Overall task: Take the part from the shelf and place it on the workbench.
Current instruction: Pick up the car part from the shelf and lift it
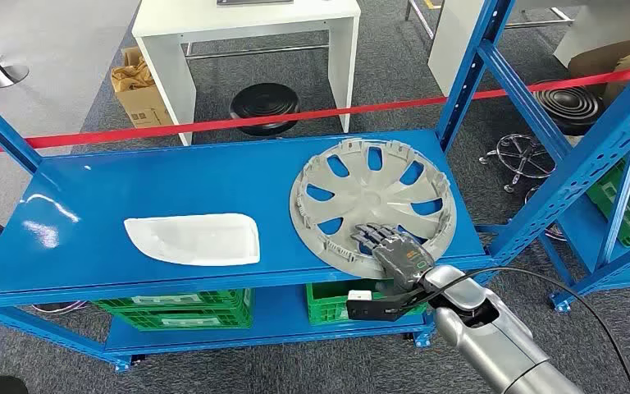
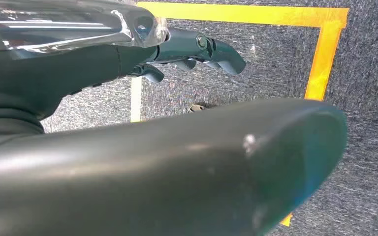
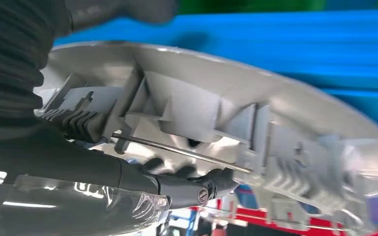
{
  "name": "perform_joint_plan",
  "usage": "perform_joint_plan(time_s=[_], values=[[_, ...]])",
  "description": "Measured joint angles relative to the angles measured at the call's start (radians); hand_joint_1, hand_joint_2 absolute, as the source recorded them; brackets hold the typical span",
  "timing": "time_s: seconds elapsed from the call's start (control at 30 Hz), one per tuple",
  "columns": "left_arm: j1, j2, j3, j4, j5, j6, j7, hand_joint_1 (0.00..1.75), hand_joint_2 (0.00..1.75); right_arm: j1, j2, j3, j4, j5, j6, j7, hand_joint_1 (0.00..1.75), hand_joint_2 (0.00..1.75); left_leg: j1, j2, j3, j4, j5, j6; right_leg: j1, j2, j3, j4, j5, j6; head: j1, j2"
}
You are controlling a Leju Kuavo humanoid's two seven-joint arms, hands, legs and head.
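One grey hubcap (image 1: 373, 203) lies on the blue shelf (image 1: 172, 176); the right robot hand (image 1: 390, 250) is open over its near rim. It looks light, stiff, thin plastic, best held at the rim. The left robot hand (image 2: 192, 49) hangs empty, fingers apart.

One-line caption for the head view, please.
Right hand reaches open over the near rim of the grey hubcap on the blue shelf.

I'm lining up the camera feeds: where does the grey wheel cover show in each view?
Head view: wheel cover lies on the blue shelf, right of centre.
Left wrist view: not in it; carpet and yellow tape.
Right wrist view: its ribbed rim spans the frame.
Shared landmark: the right hand at its near edge.
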Motion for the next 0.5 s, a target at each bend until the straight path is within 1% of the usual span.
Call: perform_joint_plan(time_s=[0.2, 0.33, 0.4, 0.5], values=[[0.0, 0.0, 0.004, 0.0, -0.004, 0.001, 0.0, 0.0, 0.0, 0.005, 0.0, -0.014, 0.003, 0.027, -0.016, 0.01, 1.75, 1.75, 0.0, 0.0, 0.0, 0.0, 0.0, 0.0, 0.0, 0.0, 0.0, 0.0, 0.0, 0.0, 0.0, 0.0], [0.0, 0.0, 0.012, 0.0, -0.005, 0.002, -0.003, 0.0, 0.0, 0.027, -0.001, -0.029, -0.013, 0.074, -0.047, 0.023, 1.75, 1.75, 0.0, 0.0, 0.0, 0.0, 0.0, 0.0, 0.0, 0.001, 0.0, 0.0, 0.0, 0.0, 0.0, 0.0], [0.0, 0.0, 0.015, 0.0, -0.006, 0.001, -0.014, 0.0, 0.0, 0.043, -0.005, -0.039, -0.033, 0.11, -0.068, 0.033, 1.75, 1.75, 0.0, 0.0, 0.0, 0.0, -0.001, 0.0, 0.0, 0.001, 0.0, 0.0, 0.0, 0.0, 0.0, 0.0], [0.0, 0.0, 0.018, 0.0, -0.01, -0.001, -0.052, 0.0, 0.0, 0.067, -0.012, -0.057, -0.071, 0.179, -0.117, 0.053, 1.75, 1.75, 0.0, 0.0, 0.001, 0.0, -0.001, 0.0, 0.0, 0.001, 0.001, 0.0, 0.0, 0.0, 0.0, 0.0]])
